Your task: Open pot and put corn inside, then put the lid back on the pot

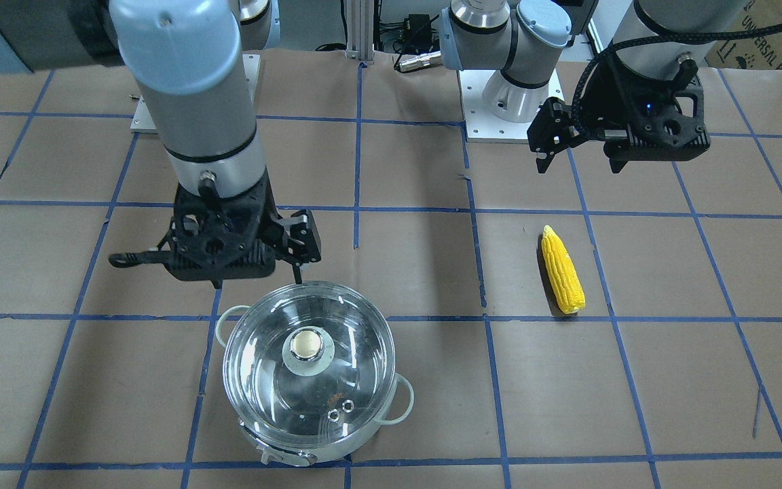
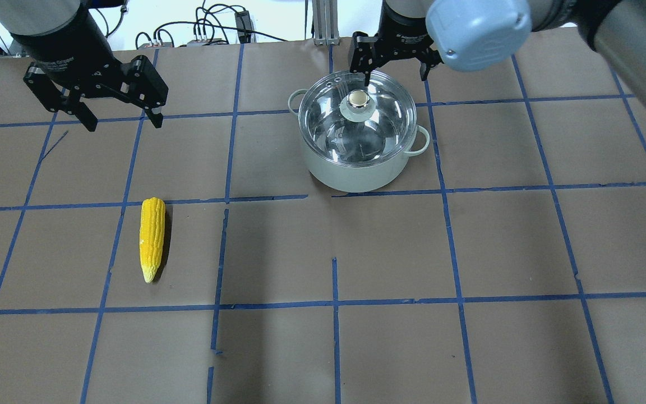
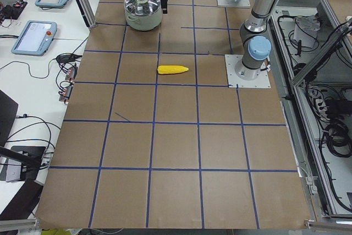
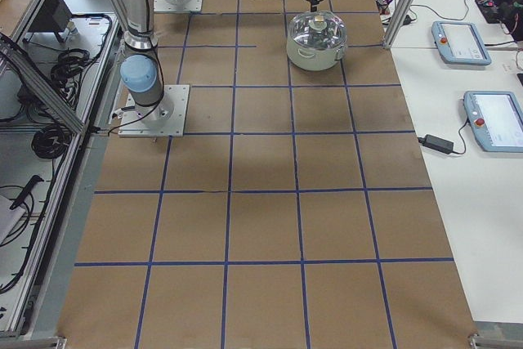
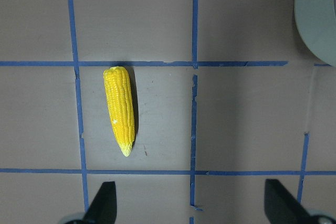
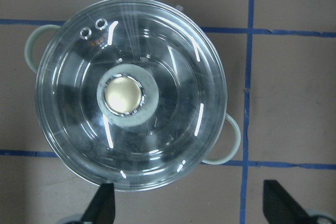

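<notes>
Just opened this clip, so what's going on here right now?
Nothing is held yet. The lid sits closed on the pot, and the right gripper hangs above it, fingers open, clear of the knob. The corn lies alone on the table on the robot's left, with the left gripper open in the air nearby. Opening the pot has not begun.

Silver-grey arm tubes (image 1: 209, 125), pale blue joint caps (image 1: 174, 41), black left pincer (image 2: 123, 122), black right pincer (image 2: 396, 77)

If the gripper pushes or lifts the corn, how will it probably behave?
The corn looks like moulded plastic, so probably stiff and light. Round and tapered, lying on its side, it may roll in a curve if pushed sideways.
</notes>
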You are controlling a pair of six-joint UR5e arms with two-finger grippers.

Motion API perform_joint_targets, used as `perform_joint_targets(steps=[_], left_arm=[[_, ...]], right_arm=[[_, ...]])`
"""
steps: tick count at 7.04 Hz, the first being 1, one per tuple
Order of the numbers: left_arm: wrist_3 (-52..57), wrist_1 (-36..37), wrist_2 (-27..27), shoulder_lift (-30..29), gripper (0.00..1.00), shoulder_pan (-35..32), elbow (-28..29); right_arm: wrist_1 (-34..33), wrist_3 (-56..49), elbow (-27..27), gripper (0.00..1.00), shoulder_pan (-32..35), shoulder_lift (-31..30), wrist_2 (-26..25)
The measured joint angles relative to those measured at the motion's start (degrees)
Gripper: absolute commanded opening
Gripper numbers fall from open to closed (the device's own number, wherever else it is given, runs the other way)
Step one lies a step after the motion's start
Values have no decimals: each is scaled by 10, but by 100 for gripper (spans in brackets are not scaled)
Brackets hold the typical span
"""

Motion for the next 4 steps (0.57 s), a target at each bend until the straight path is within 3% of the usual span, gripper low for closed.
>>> perform_joint_targets(steps=[2,4], left_arm=[[0,0,0,-1,100,0,0],[1,0,0,-1,100,0,0]], right_arm=[[-18,1,-39,98,20,66,0],[-23,-2,-44,98,22,98,-2]])
